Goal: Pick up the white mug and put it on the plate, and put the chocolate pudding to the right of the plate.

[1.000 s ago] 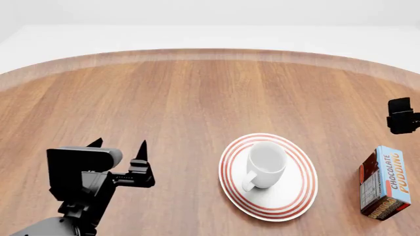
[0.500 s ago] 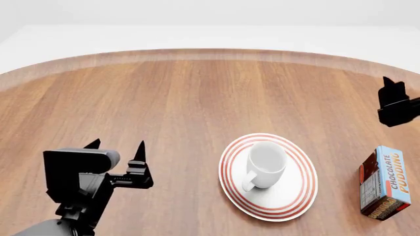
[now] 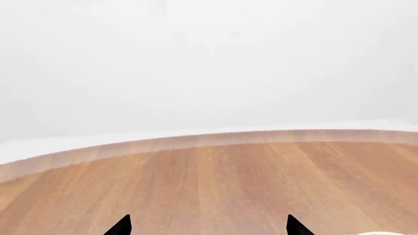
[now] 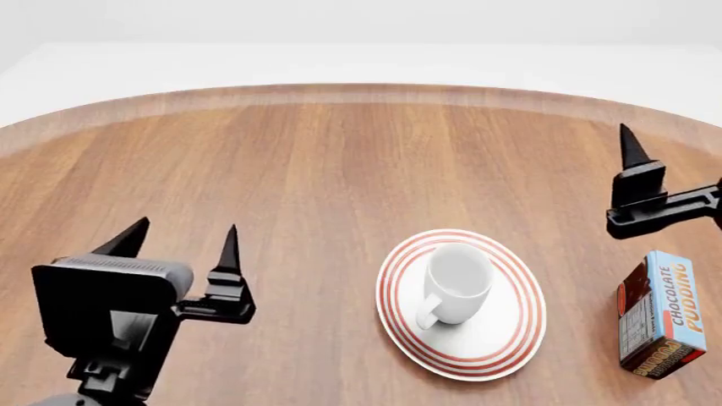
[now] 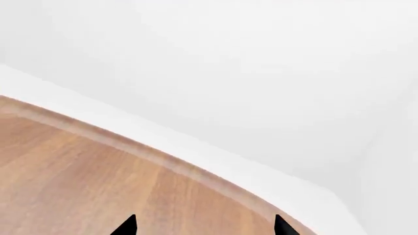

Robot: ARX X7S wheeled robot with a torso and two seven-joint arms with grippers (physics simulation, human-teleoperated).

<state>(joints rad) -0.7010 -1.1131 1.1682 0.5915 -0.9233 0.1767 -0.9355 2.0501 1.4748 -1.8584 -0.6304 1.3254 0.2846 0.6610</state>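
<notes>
The white mug [image 4: 457,283] stands upright on the red-ringed plate [image 4: 496,353], its handle towards me. The chocolate pudding [image 4: 664,315] stands on the table just right of the plate, apart from it. My left gripper [image 4: 184,233] is open and empty, fingers pointing up, well left of the plate. My right gripper [image 4: 672,161] is open and empty above the table behind the pudding; only one finger shows in the head view. The left wrist view [image 3: 207,227] and the right wrist view [image 5: 203,226] show spread fingertips, wood and the white floor beyond; the left one also shows the plate's edge.
The round wooden table [image 4: 338,169] has a raised rim [image 4: 361,91] at the back, with white floor beyond. Nothing else stands on it.
Both grippers have tilted their fingers upward. The right gripper has moved left, further into view. The mug, plate and pudding have not moved.
</notes>
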